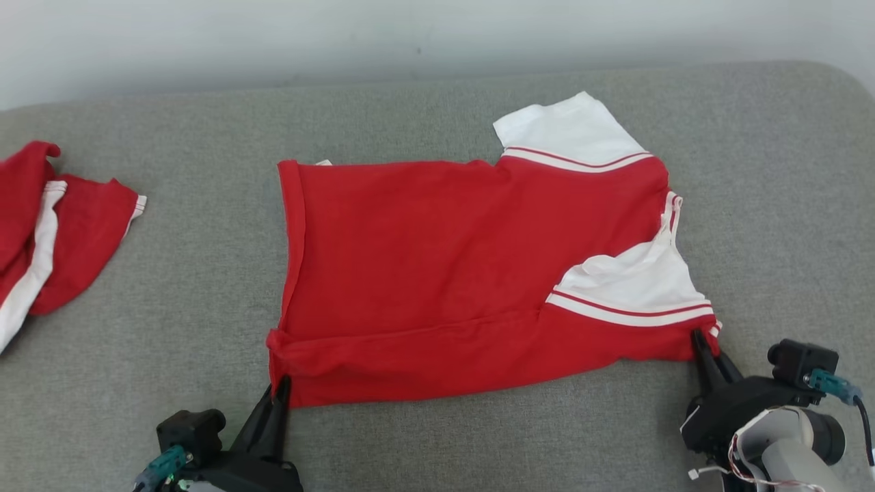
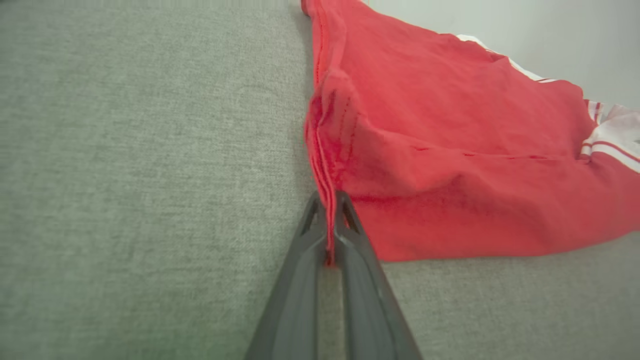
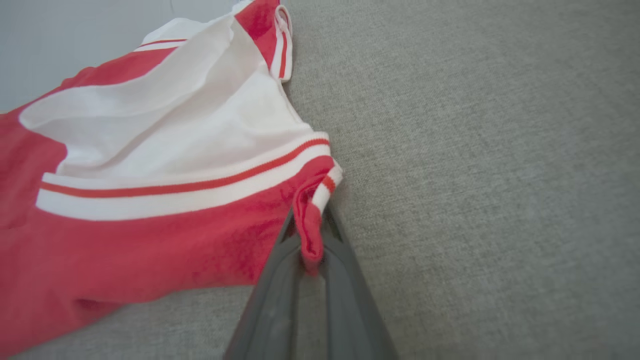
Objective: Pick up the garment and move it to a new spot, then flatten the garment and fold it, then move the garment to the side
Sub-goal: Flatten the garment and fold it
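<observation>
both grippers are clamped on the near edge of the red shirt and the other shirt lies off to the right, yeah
No: the other shirt lies off to the left, as the head view shows. The left gripper and right gripper are clamped on the near edge of the red shirt.

Light bright, soft and even. Head view sharp throughout. Thin, soft-edged shadows sit under the shirt (image 1: 437, 273) hem just beside the left hand (image 1: 280, 387) and right hand (image 1: 698, 336). In the wrist views the finger bases blur toward the lens. The counter (image 2: 125, 150) weave is crisp near the fingertips, softer and stretched at the frame edges. Faint green cast low and left of the left hand.
</observation>
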Controlling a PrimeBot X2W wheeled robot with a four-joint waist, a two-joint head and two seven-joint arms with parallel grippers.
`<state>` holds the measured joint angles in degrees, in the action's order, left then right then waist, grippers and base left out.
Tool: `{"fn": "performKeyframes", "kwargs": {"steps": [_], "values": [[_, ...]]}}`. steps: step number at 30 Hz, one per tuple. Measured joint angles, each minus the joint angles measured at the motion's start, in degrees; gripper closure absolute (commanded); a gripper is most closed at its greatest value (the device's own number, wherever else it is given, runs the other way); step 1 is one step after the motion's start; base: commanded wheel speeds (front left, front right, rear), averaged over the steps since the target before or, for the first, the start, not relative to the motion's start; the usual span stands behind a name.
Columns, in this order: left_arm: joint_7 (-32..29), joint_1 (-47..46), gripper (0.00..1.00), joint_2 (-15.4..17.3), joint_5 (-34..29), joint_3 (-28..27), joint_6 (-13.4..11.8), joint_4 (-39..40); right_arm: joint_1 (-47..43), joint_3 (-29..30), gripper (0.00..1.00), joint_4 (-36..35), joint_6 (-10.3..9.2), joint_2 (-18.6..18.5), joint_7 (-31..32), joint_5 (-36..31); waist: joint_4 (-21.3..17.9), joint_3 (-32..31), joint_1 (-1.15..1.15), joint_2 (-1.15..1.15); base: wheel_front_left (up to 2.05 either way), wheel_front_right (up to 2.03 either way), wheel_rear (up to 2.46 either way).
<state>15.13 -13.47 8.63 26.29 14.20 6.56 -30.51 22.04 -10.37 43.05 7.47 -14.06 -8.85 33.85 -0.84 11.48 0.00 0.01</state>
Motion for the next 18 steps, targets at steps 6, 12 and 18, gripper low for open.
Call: {"fn": "performKeyframes", "kwargs": {"steps": [6, 12, 18], "values": [[0.0, 3.8, 1.00, -0.2, -0.1, -1.1, 0.1, 3.0, -4.0, -1.7, 1.00, -2.7, 0.00, -1.4, -1.4, 2.7, 0.4, -3.3, 0.00, 0.00, 0.00, 0.00, 0.00], [0.0, 9.1, 1.00, 0.4, -0.2, -1.9, 0.2, 6.5, -11.5, -1.2, 1.00, -10.6, 0.00, -3.5, -0.4, 4.7, 0.5, -6.6, -0.01, 0.00, 0.00, 0.00, 0.00], [0.0, 15.5, 1.00, 1.0, 0.0, -3.1, -1.5, 9.6, -21.0, 2.3, 1.00, -18.6, 0.11, -4.4, 4.9, 4.8, -0.3, -8.6, -0.01, -0.01, 0.00, 0.00, 0.00]]}}
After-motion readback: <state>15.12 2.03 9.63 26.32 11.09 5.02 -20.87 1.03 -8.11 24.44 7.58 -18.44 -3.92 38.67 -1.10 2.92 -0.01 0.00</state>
